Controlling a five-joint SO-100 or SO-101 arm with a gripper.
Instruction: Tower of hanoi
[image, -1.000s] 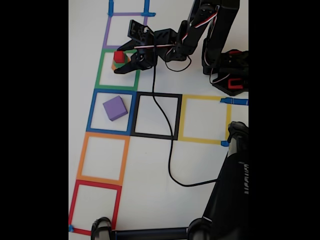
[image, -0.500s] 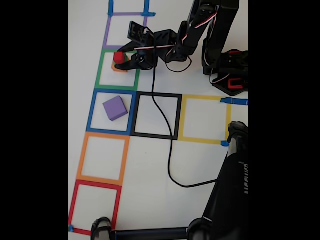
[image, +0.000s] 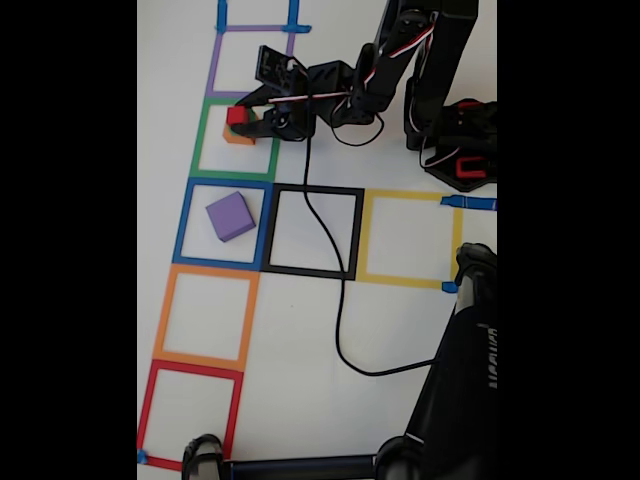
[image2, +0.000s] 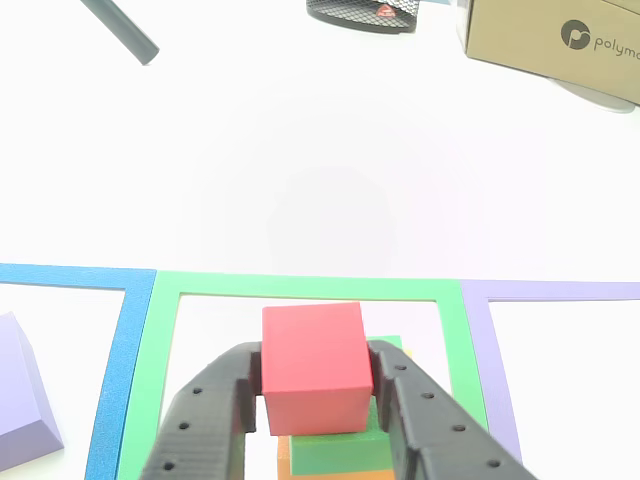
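Closest to my gripper-side camera, the gripper (image2: 318, 395) pinches the red cube (image2: 313, 368) by its two side faces, at six o'clock in that view, with the green cube (image2: 345, 452) and orange cube (image2: 285, 462) stacked beneath inside the green tape square (image2: 300, 288). I judge the side grip leaves the stack undisturbed. Farther off in the fixed view, the purple cube (image: 230, 216) sits alone in the blue tape square (image: 185, 222), toward six o'clock of the stack.

My arm (image: 400, 60): black plastic links, red-and-white servo wires along the upper segments, red accents at the base (image: 462, 150). Thin black cable (image: 335, 290) trails down across the table. My gripper (image2: 320, 400) fingers (image2: 205, 420): matte black, rows of small holes.
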